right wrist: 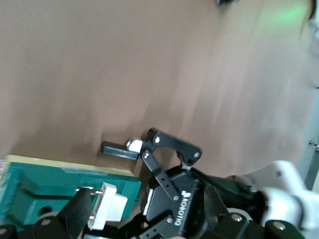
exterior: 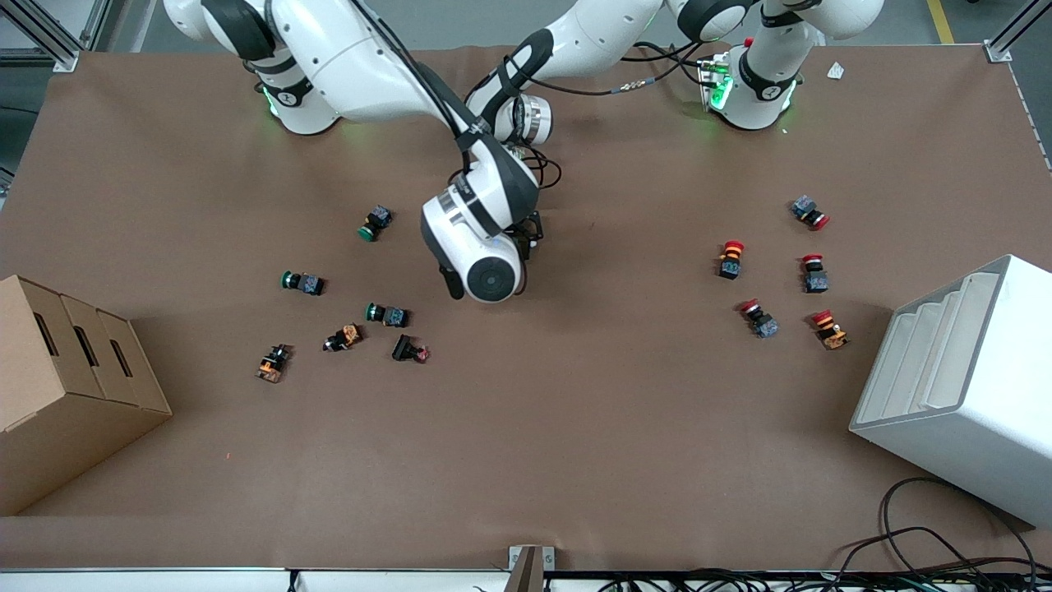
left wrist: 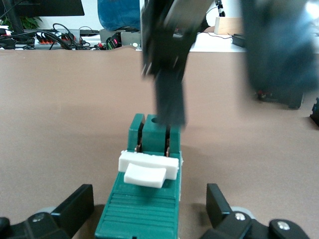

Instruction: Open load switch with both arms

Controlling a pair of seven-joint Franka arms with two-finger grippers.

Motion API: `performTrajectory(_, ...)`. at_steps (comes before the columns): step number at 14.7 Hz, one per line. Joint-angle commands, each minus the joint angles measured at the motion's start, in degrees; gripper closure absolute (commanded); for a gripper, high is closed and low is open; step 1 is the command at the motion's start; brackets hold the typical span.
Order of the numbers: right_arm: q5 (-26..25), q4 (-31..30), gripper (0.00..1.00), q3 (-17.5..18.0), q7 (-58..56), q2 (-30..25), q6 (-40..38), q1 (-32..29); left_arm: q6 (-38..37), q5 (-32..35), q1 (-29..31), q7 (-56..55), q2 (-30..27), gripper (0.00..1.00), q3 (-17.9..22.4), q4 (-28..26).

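The load switch [left wrist: 144, 206] is a dark green block with a white toggle [left wrist: 147, 169], lying on the brown table. In the front view both hands hide it near the table's middle. My left gripper [left wrist: 147, 204] is open, straddling one end of the switch with a gap on each side. My right gripper [right wrist: 149, 214] is open too; one of its fingers [left wrist: 169, 94] moves quickly above the slotted end next to the toggle. The right wrist view shows the switch [right wrist: 50, 186], the toggle [right wrist: 107, 206] and the left gripper [right wrist: 174, 209] close beside it.
Green-capped push buttons [exterior: 378, 220] and small parts [exterior: 343, 337] lie toward the right arm's end. Red-capped buttons [exterior: 730, 259] lie toward the left arm's end. A cardboard box [exterior: 66, 386] and a white rack [exterior: 962, 386] stand at the table's two ends.
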Motion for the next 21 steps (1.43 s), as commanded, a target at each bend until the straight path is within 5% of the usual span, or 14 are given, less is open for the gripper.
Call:
performTrajectory(1,-1.3,5.6,0.0,0.5,-7.0,-1.6,-8.8,-5.2,2.3,-1.2,0.5,-3.3,4.0,0.0,-0.3,-0.9)
performTrajectory(7,-15.4,7.9,0.0,0.7,-35.5,-6.8,-9.3,-14.2,2.3,-1.4,0.8,-3.3,3.2,0.0,-0.4,-0.8)
performTrajectory(13,-17.1,5.0,0.0,0.7,-67.8,-13.8,-2.1,-26.8,2.9,-2.2,1.3,-2.7,1.4,0.0,-0.9,-0.7)
performTrajectory(21,-21.2,4.9,0.0,0.7,-93.7,-19.9,-1.1,-35.6,4.9,-8.2,2.5,3.7,-2.5,0.0,-1.0,0.0)
